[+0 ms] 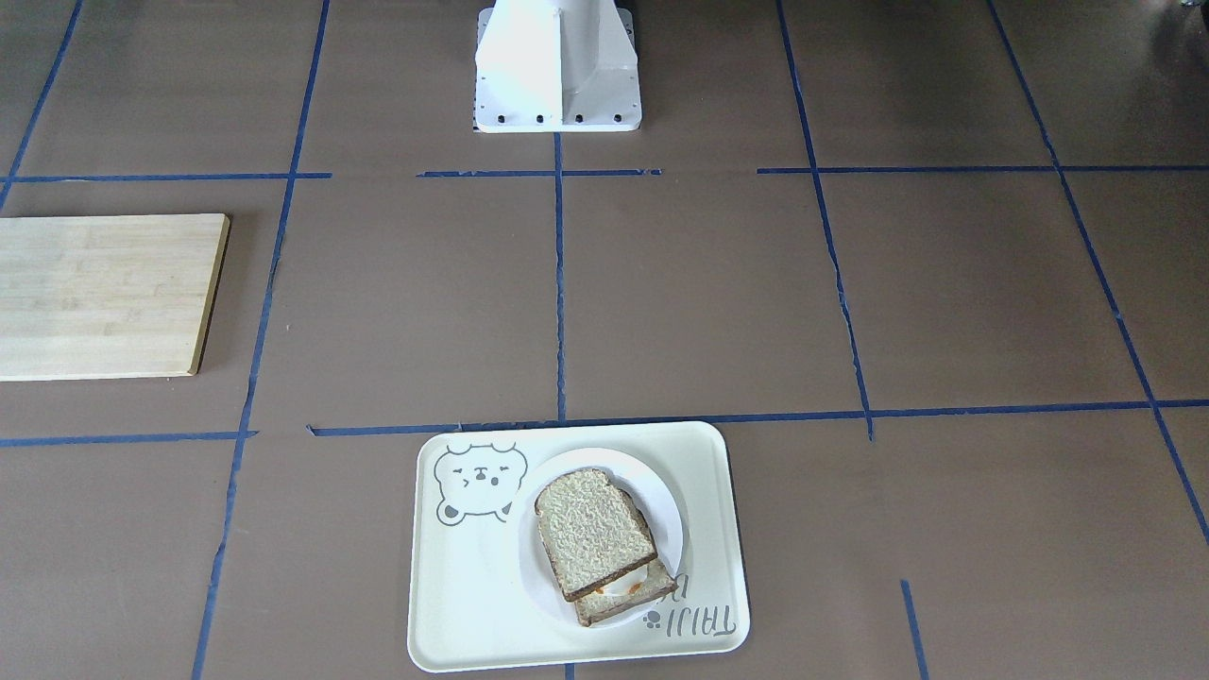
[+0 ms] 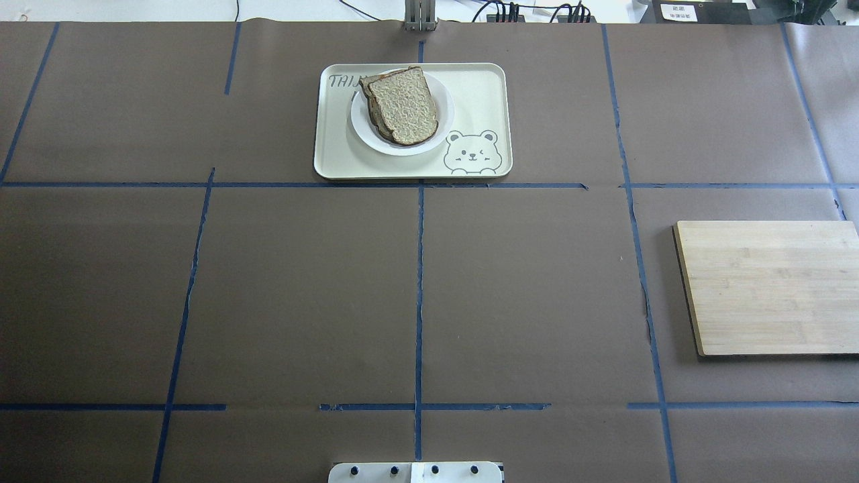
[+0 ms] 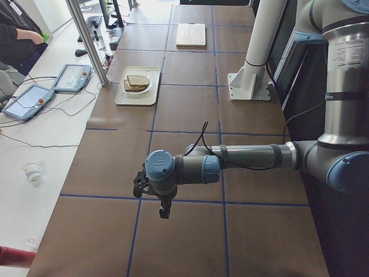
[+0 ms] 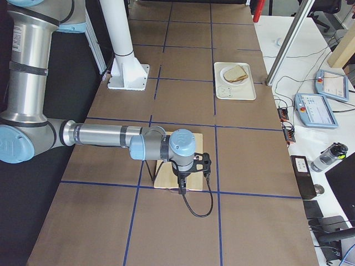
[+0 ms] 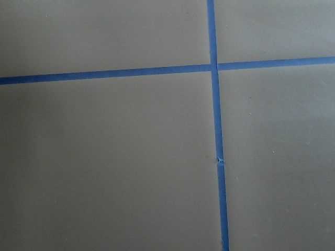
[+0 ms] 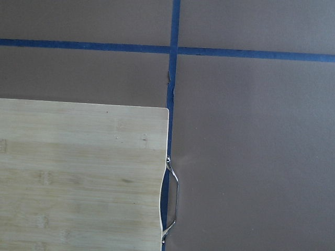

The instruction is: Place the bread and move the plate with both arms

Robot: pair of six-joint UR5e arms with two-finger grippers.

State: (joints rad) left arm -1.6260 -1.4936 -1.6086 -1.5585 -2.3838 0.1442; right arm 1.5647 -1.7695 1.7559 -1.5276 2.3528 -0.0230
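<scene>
Bread (image 1: 593, 531) lies on top of a second toast slice (image 1: 623, 600), offset so the lower slice's corner and a bit of white and orange filling show beneath it. Both sit on the plate (image 1: 666, 515). Plate rests inside a cream tray (image 1: 472, 586), toward the end away from its bear drawing (image 1: 479, 480). Tray sits at the far edge of the table (image 2: 302, 288) from the robot, near the centre tape line.

Wooden cutting board (image 1: 99, 295) lies on the robot's right side, well apart from the tray, nothing on it. White base block (image 1: 557, 66) stands at the robot's edge.

Left arm (image 3: 248, 156) reaches out low over the table end on its own side, left gripper (image 3: 138, 186) far from the tray. Its wrist camera sees only brown cover and crossed blue tape (image 5: 213, 130).

Right arm (image 4: 105, 134) is stretched likewise, right gripper (image 4: 182, 177) above the board's edge.

Neither gripper touches anything. Whether the jaws are apart or together: cannot tell for either, side views only.
</scene>
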